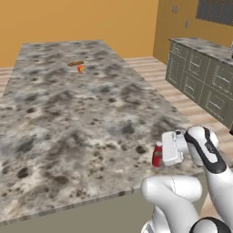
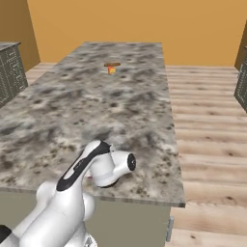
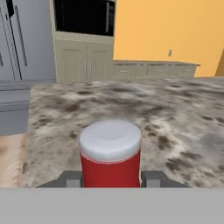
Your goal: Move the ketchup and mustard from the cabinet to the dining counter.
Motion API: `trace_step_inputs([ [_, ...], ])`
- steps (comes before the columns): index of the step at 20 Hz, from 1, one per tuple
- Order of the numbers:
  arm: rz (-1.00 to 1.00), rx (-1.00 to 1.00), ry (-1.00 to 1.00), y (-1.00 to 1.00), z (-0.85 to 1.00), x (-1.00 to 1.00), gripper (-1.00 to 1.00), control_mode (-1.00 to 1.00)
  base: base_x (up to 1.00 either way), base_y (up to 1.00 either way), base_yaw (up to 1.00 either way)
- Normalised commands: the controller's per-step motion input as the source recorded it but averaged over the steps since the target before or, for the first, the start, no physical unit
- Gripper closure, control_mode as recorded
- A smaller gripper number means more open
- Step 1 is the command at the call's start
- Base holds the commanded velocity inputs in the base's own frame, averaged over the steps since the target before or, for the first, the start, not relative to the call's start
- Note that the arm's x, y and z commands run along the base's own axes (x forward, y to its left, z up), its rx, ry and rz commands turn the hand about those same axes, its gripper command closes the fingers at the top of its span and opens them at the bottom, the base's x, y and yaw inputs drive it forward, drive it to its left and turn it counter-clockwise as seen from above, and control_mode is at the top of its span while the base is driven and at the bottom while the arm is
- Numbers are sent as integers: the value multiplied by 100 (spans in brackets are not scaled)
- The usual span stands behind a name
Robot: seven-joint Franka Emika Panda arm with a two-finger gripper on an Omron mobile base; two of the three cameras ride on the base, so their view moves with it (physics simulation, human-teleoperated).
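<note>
**Ketchup down near the worktop's edge, release is the risky part**

The ketchup [image 3: 111,154] stands upright on the dining counter [image 1: 68,118], close to the near edge where my arm comes over. In the hand view its white cap sits squarely between the two fingertips [image 3: 72,179], one on each side of the red body. I cannot tell whether the pincer [image 1: 164,152] is clamped on the bottle or has let go; the pads look very close to its sides, but contact is not clear.

My worry is the release and pull-back. If one finger drags on the bottle as the pincer opens, or I pull back at an angle, the light, narrow bottle could tip. So near the edge, a tipped bottle could roll off to the floor. A straight lift once the fingers are well apart seems safest.

Far across the worktop lies a small red-and-brown food item [image 1: 78,66], well apart and no obstacle. I judge the mustard not yet delivered.
</note>
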Motion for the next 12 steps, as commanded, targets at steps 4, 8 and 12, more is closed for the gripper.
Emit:
trace_step_inputs([
  [4, 5, 0, 0, 0, -31, 17, 100, -100, 0, 0, 0],
  [8, 5, 0, 0, 0, -31, 17, 100, -100, 0, 0, 0],
  [12, 4, 0, 0, 0, -31, 17, 100, -100, 0, 0, 0],
])
